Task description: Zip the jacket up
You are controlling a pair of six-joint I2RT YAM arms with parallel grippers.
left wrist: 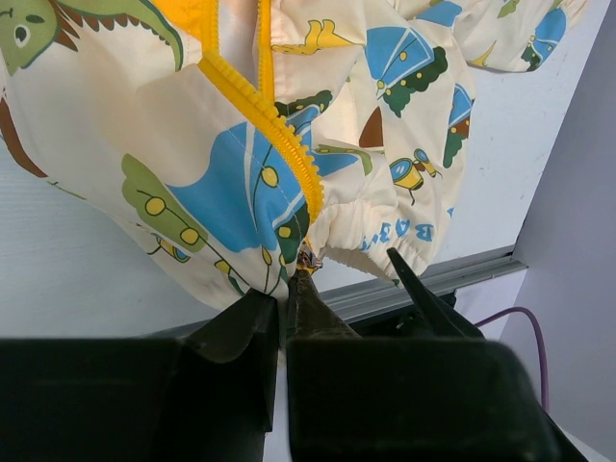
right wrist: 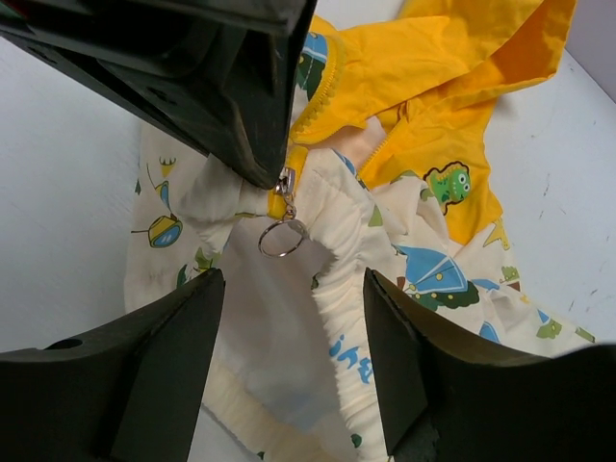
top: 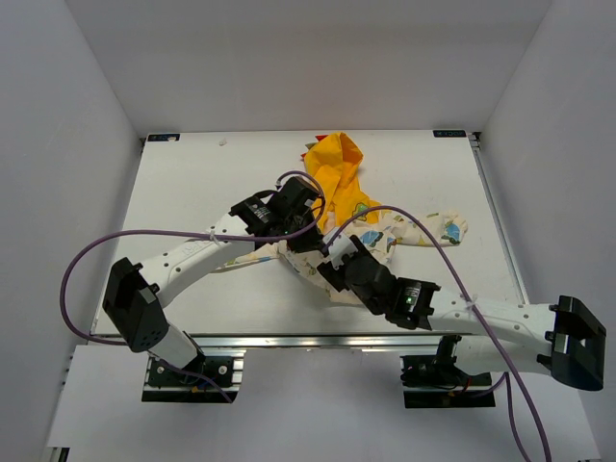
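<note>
Two white hard-shelled arms, the left arm and the right arm, bend inward over the matte white table in the top view, each trailing a glossy purple cable. Their black heads meet at the middle of the table over the small child's hooded jacket. It is thin crinkly cloth, lying rumpled with its yellow-orange hood toward the far edge and one cream printed sleeve thrown out to the right. The left gripper is on the near hem. The right gripper is just beside it on the near side.

From the left wrist, the two blunt black fingers are pressed together with only a thin seam between them. They pinch the gathered cream fabric at the bottom end of the orange toothed zipper strip. The strip runs up and away in a ridged line between panels printed with blue, green and yellow cartoon shapes. An elasticated, puckered hem bulges to the right of the pinch, and a ribbed metal rail crosses behind it.

From the right wrist, the wedge-shaped black fingers stand wide apart with nothing between their pads. They sit either side of a thin round wire ring pull without touching it. The ring dangles from a small silvery slider at the foot of the zipper, right under the clamped tip of the other gripper. Beyond it, the smooth hood lies in folds, with a green dinosaur patch on the yoke.
</note>
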